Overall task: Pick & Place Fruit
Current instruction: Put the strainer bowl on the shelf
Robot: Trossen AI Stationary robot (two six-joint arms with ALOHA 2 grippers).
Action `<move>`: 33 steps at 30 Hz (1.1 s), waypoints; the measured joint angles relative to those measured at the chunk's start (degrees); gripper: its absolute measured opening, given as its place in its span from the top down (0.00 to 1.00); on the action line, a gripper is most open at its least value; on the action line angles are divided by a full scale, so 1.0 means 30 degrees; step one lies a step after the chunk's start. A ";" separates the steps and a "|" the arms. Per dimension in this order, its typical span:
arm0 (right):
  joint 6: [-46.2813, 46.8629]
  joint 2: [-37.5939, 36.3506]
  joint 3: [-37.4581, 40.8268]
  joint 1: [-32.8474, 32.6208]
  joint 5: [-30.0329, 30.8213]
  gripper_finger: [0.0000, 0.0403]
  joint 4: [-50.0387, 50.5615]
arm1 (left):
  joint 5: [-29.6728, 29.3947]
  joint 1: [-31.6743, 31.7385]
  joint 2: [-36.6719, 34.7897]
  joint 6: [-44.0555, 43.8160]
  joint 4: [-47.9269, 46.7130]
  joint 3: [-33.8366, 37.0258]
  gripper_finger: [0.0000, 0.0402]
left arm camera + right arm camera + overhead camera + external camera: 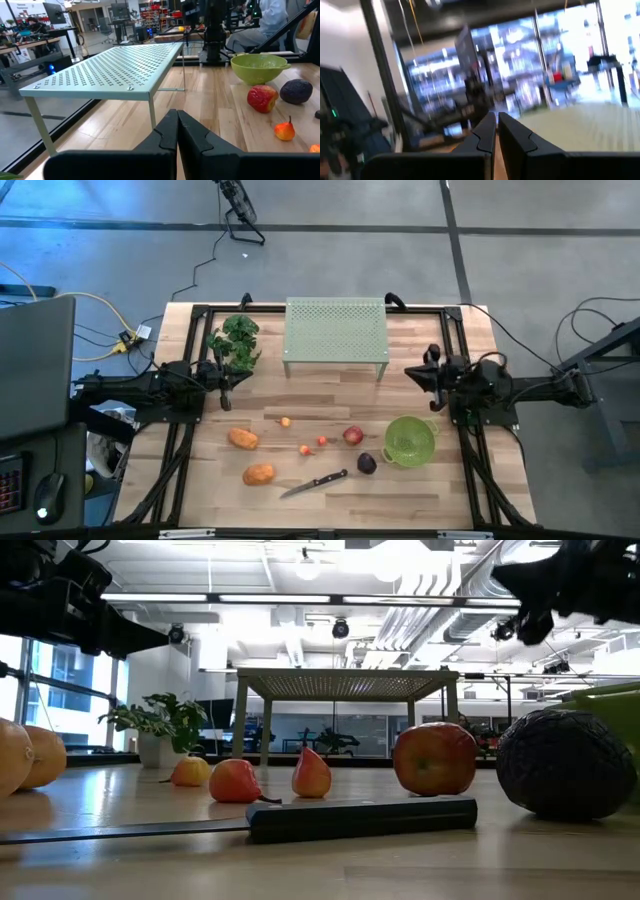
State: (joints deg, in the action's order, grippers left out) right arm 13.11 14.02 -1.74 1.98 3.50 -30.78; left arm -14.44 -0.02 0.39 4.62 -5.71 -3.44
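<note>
Wooden planking made up the surface [330, 490], and the fruit lay strung across its near half: two orange ovals [243, 438] and [259, 474] toward the left, tiny pieces [286, 421] mid-surface, a red round one [352, 436] and a dark purple one [367, 464] just beside the green colander [410, 440]. Both arms waited farther back. The left claw [226, 392] sat with its fingers pressed together on nothing, the ovals lying forward of it on its own side. The right claw [432, 375], likewise closed and empty, sat behind the colander, nearer the red and purple fruit. Judging by that split, each arm would reach forward and down
</note>
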 joint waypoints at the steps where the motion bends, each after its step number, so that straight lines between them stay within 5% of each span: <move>1: -0.0201 0.0000 0.0000 0.0007 -0.0003 0.96 -0.0552 | 0.0000 -0.0004 0.0004 0.0000 0.0052 0.0000 1.00; 14: -0.0456 0.0000 0.0000 0.0001 0.0359 0.95 -0.4848 | 0.2579 -0.0003 0.0004 -0.5232 0.0809 0.0066 1.00; 26: -0.0456 0.0015 -0.0389 0.0004 0.0356 0.69 -0.4624 | 0.2529 -0.0003 0.0004 -0.5064 0.2087 0.0087 1.00; 33: -0.1002 0.0015 -0.2298 0.0007 0.0357 0.62 -0.0777 | 0.2521 0.0003 0.0004 -0.5064 0.2127 0.0080 1.00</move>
State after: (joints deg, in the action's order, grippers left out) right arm 10.11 14.06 -8.63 2.00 4.57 -33.11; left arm -6.87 -0.01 0.40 -10.57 0.67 -3.20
